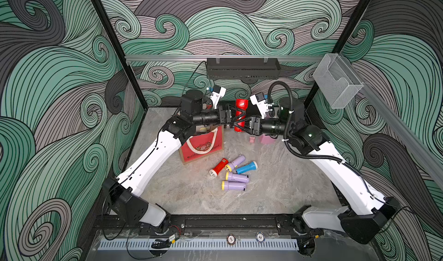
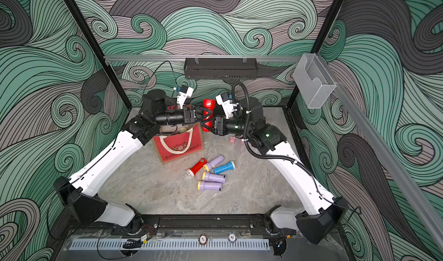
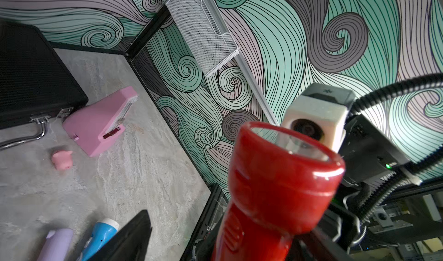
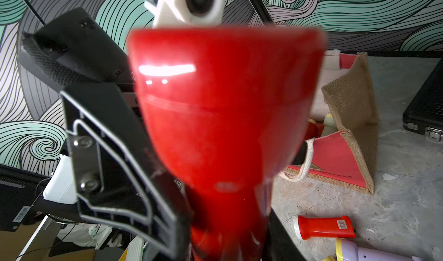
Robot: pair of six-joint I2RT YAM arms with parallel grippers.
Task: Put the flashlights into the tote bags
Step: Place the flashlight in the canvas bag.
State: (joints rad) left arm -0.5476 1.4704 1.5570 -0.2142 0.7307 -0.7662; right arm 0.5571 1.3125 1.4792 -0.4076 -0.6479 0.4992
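A red flashlight [image 1: 240, 113] hangs in the air just right of the tote bag [image 1: 203, 149], head toward the back wall. My right gripper [image 1: 241, 124] is shut on its handle. From the other side my left gripper [image 1: 237, 117] straddles the same flashlight with jaws open; in the left wrist view one black finger [image 3: 134, 235] stands well off the red body [image 3: 275, 187]. The bag, red-fronted with jute sides [image 4: 352, 108], stands open with flashlights partly showing inside. On the table lie a red [image 1: 218, 167], a blue [image 1: 247, 167] and three lilac flashlights [image 1: 237, 177].
A black ribbed case [image 3: 31, 75] lies at the back, with a pink metronome [image 3: 100, 120] and a small pink lump [image 3: 62, 160] on the table beside it. A black tray [image 1: 242, 67] and a white mesh holder [image 1: 335, 82] hang on the walls.
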